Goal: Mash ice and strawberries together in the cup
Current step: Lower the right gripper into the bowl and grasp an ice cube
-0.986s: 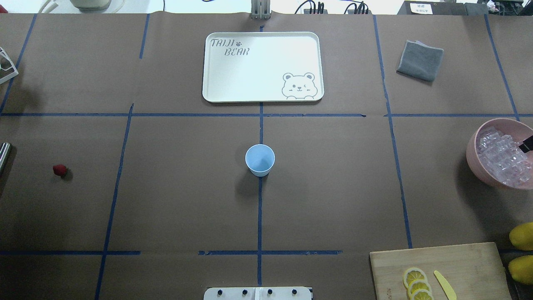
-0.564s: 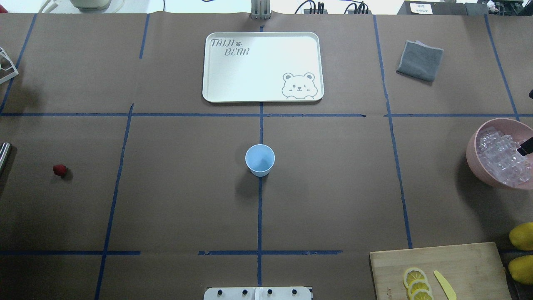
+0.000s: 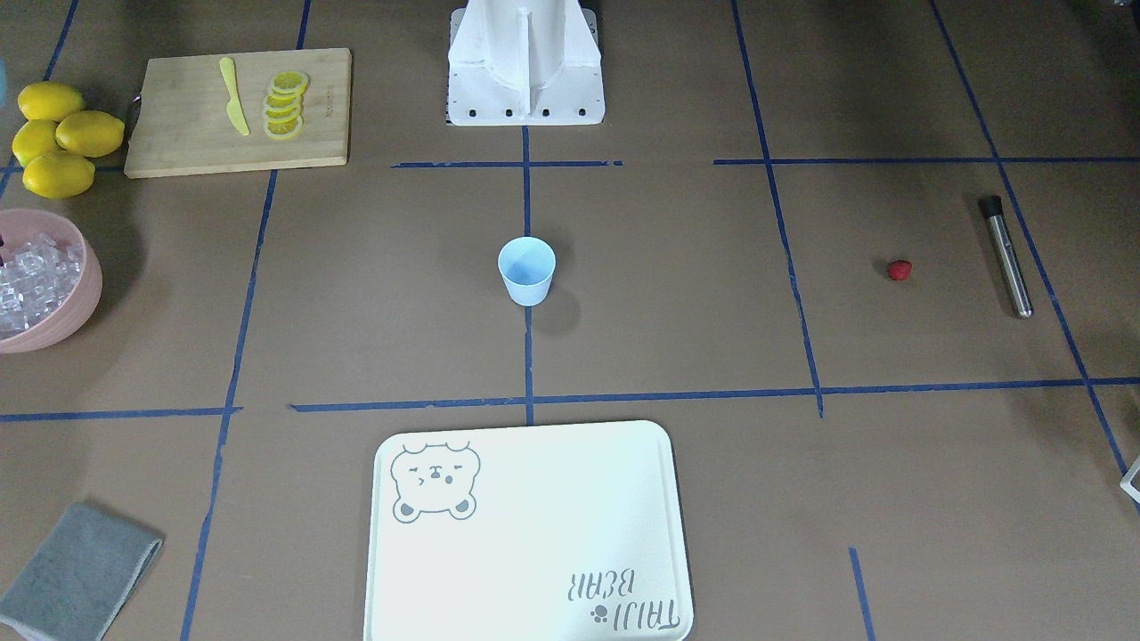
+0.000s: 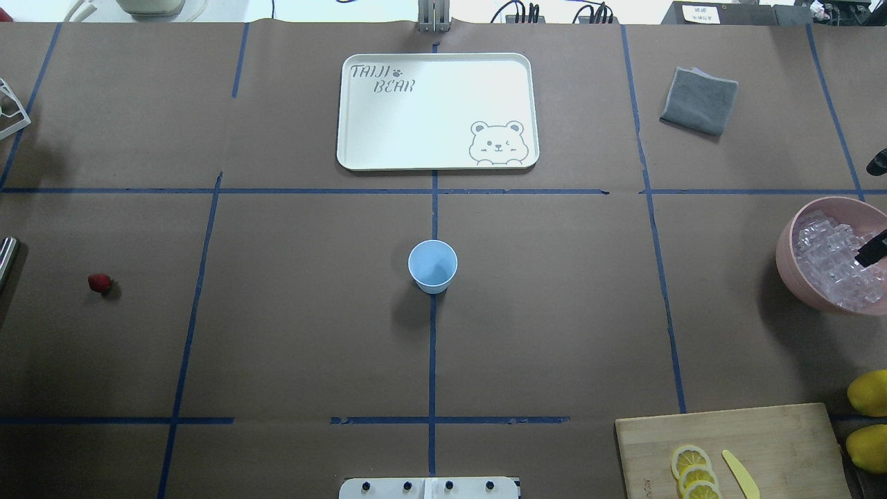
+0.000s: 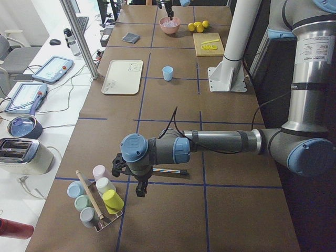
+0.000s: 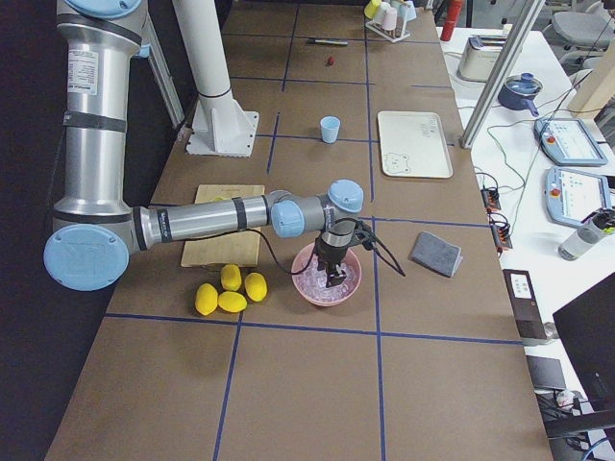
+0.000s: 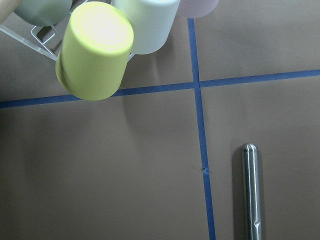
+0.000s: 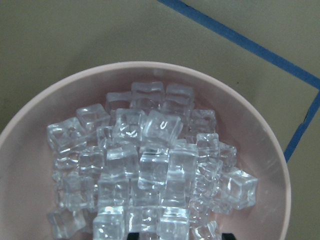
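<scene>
Dozens of ice cubes (image 8: pixel 150 165) fill the pink bowl (image 8: pixel 30 150) beneath the right claw (image 6: pixel 333 279), fingers spread (left claw (image 5: pixel 140 191): cannot tell). Mid-table stands the cup (image 4: pixel 432 265), bowl at its three o'clock, strawberry (image 4: pixel 99 282) at nine, on brown paper (image 4: pixel 554 312) with blue tape (image 4: pixel 432 360).

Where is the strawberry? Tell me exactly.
In the overhead view the strawberry lies on the table's far left, the robot's left side, well left of the cup and just inboard of the metal rod.
</scene>
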Available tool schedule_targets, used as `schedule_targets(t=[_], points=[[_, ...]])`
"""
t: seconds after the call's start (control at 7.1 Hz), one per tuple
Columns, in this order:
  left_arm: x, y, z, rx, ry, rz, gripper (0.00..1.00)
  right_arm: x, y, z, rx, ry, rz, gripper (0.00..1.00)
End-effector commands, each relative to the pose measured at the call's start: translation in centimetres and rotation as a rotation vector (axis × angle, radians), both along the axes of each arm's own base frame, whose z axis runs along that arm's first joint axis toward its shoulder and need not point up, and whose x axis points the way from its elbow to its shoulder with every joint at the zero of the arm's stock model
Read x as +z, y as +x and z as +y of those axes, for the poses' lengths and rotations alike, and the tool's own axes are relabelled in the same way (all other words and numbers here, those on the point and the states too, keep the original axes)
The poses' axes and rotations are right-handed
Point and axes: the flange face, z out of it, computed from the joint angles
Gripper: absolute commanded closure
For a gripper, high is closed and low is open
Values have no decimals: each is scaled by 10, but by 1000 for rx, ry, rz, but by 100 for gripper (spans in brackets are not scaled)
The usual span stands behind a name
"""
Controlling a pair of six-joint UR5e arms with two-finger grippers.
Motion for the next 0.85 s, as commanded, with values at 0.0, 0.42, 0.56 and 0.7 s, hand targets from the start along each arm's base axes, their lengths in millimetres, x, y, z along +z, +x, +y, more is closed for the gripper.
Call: schedule_targets(t=[0.0, 0.42, 0.56, 0.7], points=[[0, 0, 0, 0, 0, 0, 0, 6, -7, 2, -17, -11, 7, 37], [-1, 0, 0, -1, 1, 0, 0, 15, -13, 2, -27, -28, 14, 39], [-1, 0, 1, -1, 1, 0, 0, 17, -13, 2, -28, -29, 17, 40], [-1, 0, 1, -1, 1, 0, 0, 19, -11, 3, -28, -30, 20, 40]])
